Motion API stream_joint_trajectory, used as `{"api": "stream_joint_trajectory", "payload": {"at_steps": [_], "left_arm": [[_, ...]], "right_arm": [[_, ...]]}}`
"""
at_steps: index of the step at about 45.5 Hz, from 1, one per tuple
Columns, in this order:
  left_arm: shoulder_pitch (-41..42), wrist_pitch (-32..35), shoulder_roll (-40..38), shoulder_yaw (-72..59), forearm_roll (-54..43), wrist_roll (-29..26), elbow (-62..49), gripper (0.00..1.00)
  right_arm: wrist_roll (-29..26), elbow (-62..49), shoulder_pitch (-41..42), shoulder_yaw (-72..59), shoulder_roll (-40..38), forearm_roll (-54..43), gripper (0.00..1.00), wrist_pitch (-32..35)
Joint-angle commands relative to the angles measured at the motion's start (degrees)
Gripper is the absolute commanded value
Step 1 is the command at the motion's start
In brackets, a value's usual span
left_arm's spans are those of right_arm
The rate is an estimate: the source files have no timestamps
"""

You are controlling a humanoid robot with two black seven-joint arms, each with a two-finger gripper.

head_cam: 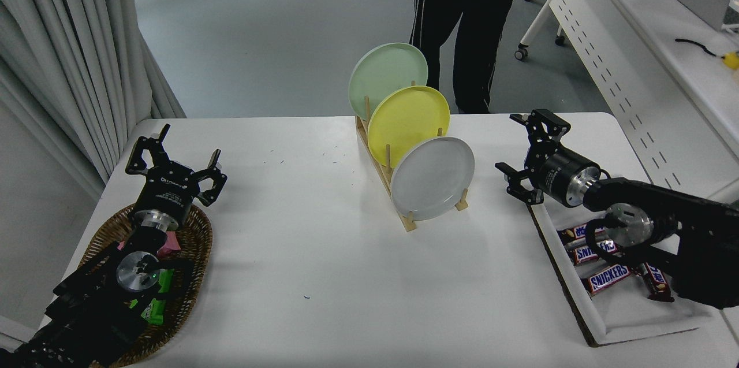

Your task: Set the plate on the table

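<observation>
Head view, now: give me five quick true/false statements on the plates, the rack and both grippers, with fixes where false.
1. The round light-grey plate stands on edge in the wooden rack. True.
2. The right gripper is shut on that plate. False: it is open, apart from the plate, to its right.
3. The yellow plate stands between the grey plate and the pale green plate. True.
4. The left gripper hovers over the rack. False: it is parked above the wicker basket.
5. The grey plate lies flat on the white table. False: it is in the rack.
</observation>
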Motion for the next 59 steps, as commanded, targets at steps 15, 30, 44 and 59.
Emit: {"api": "stream_joint_trajectory", "payload": {"at_steps": [15, 30, 44, 59], "left_arm": [[0.0, 0.0, 0.0, 0.0, 0.0, 0.0, 0.0, 1.00], [0.0, 0.0, 0.0, 0.0, 0.0, 0.0, 0.0, 1.00], [0.0, 0.0, 0.0, 0.0, 0.0, 0.0, 0.0, 1.00], [0.0, 0.0, 0.0, 0.0, 0.0, 0.0, 0.0, 1.00]], "right_arm": [[-7.2, 2.6, 11.0, -8.7, 2.9, 4.1, 1.00, -6.1], [-18.5, -1.5, 12.8, -5.3, 7.7, 3.7, 1.00, -6.1], [-18.5, -2.4, 13.9, -5.1, 10.8, 4.0, 1.00, -5.4], [-18.6, -3.7, 14.1, -6.3, 12.9, 3.7, 1.00, -5.1]]}}
